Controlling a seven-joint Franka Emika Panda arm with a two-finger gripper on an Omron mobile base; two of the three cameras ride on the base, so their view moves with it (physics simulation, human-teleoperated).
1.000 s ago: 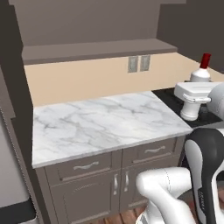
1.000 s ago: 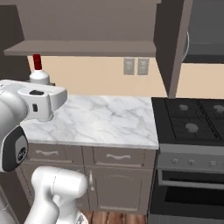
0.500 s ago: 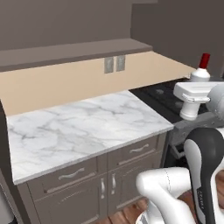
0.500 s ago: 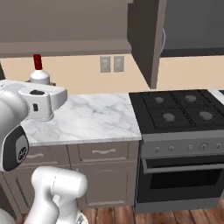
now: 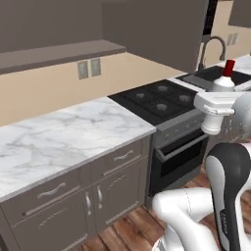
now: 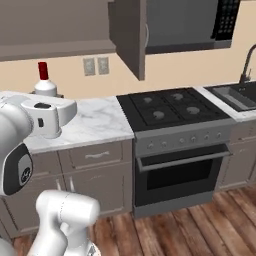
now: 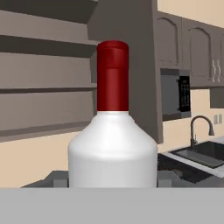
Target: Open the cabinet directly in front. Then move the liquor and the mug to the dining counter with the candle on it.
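Swung right since the earlier frames: both base cameras have turned with the base, so the marble table (image 5: 63, 142) slides leftward and the stove (image 5: 157, 100) and sink (image 5: 215, 73) come into sight. That is camera motion; nothing on the table has shifted.

Left to right in the right base view: liquor (image 6: 44, 82) riding above my white wrist, then marble table, then the open door of the cabinet (image 6: 131, 35) edge-on, then stove, then sink at far right. In the left base view the liquor (image 5: 224, 78) stands upright at the right edge, carried high and well clear of the table.

Step in hand, as I judge it: cabinet already open, liquor lifted out, transport under way toward the dining counter. Neither that counter nor the candle is in sight, and the mug is yet to be fetched.

Jaws: set fairly wide, closed around the white body of the liquor (image 7: 113, 148), which sits upright and centred in the hand view, red cap up. Fingertips show on both sides of the bottle, and I read the hold from the bottle travelling with the wrist.

Next move calls for more turning and driving, bottle kept level, until the island with the candle faces me.
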